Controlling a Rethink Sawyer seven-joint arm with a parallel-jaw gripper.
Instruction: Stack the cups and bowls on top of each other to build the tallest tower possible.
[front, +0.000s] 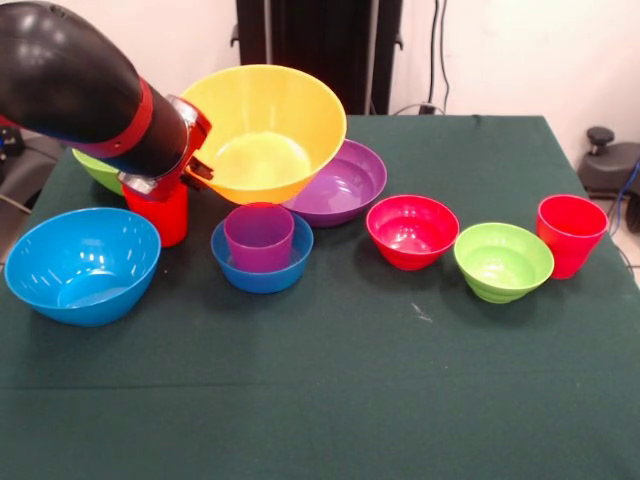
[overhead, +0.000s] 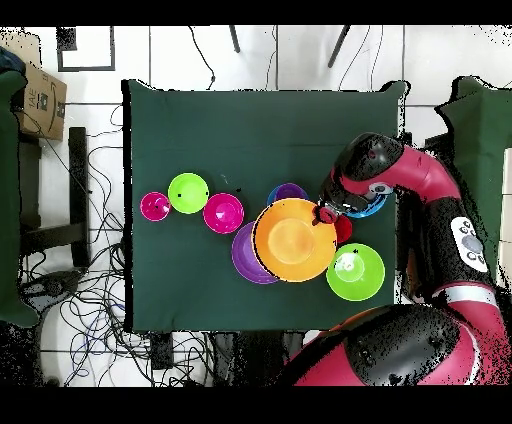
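My gripper (front: 196, 166) (overhead: 324, 212) is shut on the left rim of the large yellow bowl (front: 265, 130) (overhead: 295, 240). The bowl hangs tilted above the table, partly over the large purple bowl (front: 345, 185) (overhead: 242, 256). A red cup (front: 160, 215) (overhead: 344, 229) stands right below the gripper. The purple cup (front: 259, 236) (overhead: 288, 191) sits inside the small blue bowl (front: 262, 275). Left of it lies the large blue bowl (front: 85, 265) (overhead: 374, 207). The large lime green bowl (front: 95, 170) (overhead: 355, 272) is half hidden behind the arm.
To the right stand in a row the small red-pink bowl (front: 412, 230) (overhead: 223, 213), the small lime green bowl (front: 503, 262) (overhead: 188, 193) and a second red cup (front: 570, 235) (overhead: 155, 206). The green tablecloth (front: 330, 400) reaches the near edge.
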